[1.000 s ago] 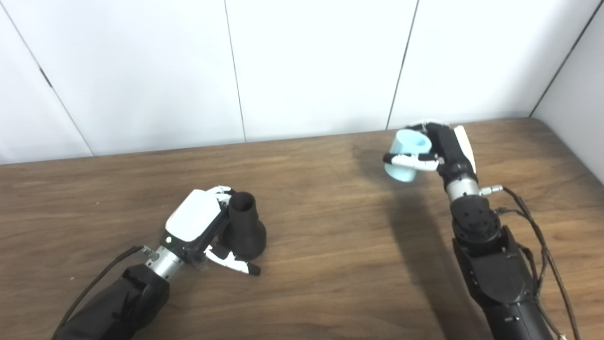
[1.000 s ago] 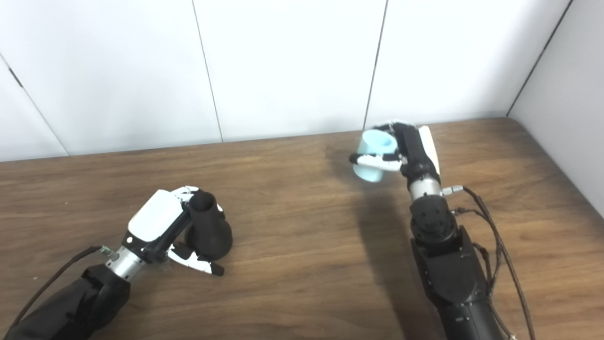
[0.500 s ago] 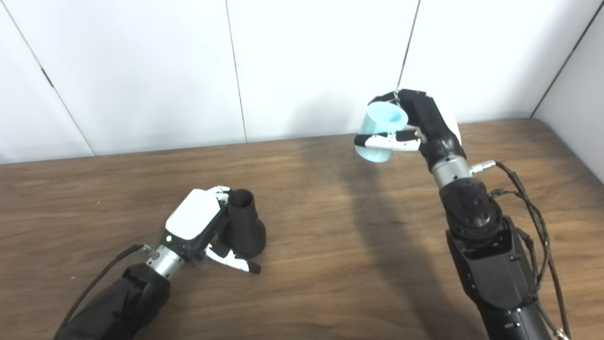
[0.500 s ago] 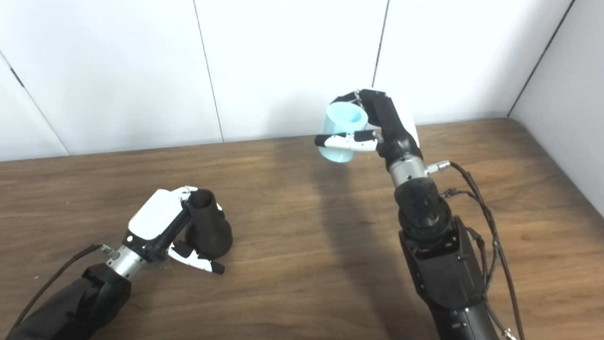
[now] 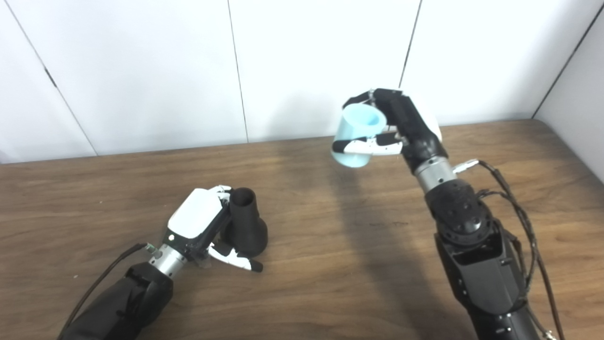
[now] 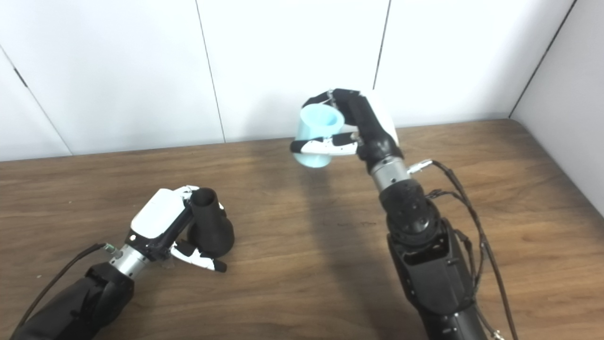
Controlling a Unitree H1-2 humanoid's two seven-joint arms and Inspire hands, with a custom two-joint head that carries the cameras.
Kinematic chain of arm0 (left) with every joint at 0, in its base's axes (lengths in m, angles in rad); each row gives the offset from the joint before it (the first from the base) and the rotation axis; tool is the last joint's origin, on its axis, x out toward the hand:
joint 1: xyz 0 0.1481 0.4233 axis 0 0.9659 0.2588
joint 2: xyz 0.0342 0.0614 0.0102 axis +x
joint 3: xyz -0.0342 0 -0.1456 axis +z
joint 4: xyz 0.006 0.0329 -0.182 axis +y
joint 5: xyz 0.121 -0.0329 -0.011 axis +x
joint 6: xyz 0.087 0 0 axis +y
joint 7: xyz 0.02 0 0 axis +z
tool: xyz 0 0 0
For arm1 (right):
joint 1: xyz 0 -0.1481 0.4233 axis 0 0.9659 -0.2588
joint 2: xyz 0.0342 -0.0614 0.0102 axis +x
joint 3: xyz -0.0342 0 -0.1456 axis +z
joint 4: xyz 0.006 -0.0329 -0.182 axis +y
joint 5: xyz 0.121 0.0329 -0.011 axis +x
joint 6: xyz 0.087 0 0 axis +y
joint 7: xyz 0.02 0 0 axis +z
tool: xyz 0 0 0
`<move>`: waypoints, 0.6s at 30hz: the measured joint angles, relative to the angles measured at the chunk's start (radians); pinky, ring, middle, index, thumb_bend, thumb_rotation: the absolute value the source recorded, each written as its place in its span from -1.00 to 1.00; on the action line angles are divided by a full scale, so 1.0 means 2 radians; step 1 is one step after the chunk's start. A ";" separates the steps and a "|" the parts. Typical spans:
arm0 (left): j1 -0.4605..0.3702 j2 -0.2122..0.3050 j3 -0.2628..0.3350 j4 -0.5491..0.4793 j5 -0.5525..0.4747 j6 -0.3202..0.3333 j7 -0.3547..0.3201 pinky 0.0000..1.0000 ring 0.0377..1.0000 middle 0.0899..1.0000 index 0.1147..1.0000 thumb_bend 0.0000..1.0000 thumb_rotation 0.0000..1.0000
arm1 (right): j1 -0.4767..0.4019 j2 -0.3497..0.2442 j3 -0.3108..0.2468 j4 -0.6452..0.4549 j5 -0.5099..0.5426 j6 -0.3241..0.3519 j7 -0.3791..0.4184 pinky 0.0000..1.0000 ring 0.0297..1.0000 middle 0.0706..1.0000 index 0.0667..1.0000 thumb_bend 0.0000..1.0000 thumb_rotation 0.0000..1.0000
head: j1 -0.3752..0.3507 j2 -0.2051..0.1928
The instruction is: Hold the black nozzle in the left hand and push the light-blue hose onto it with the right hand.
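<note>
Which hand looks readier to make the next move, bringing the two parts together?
Probably the right hand. It holds the blue hose up in the air, free to travel. The left hand sits low at the table, wrapped around the black nozzle with its opening facing up, so it likely just holds steady.

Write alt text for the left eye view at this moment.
The right hand holds a light-blue hose in the air above a wooden table, apart from the black nozzle gripped by the left hand low at the table. White wall panels stand behind.
</note>
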 measured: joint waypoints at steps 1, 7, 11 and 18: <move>-0.001 -0.001 0.000 0.001 0.000 0.000 0.000 0.53 -0.03 -0.15 -0.16 0.05 -1.00 | 0.000 0.005 0.002 -0.002 0.001 0.000 0.002 -0.36 -0.19 -0.14 -0.04 0.04 -1.00 | 0.000 0.000; -0.006 -0.007 -0.001 0.009 0.004 0.000 0.000 0.53 -0.03 -0.15 -0.16 0.05 -1.00 | 0.000 0.028 0.028 -0.017 -0.003 0.000 0.011 -0.40 -0.21 -0.14 -0.02 0.03 -1.00 | 0.015 0.001; -0.007 -0.009 -0.001 0.009 0.006 0.000 0.000 0.53 -0.03 -0.14 -0.17 0.05 -1.00 | -0.001 0.036 0.045 -0.018 -0.012 0.000 0.017 -0.38 -0.20 -0.15 -0.03 0.04 -1.00 | 0.025 0.002; -0.008 -0.012 0.000 0.012 0.017 0.000 0.004 0.53 -0.05 -0.15 -0.15 0.05 -1.00 | -0.001 0.049 0.065 -0.018 -0.040 0.000 0.017 -0.37 -0.18 -0.15 -0.07 0.04 -1.00 | 0.038 0.003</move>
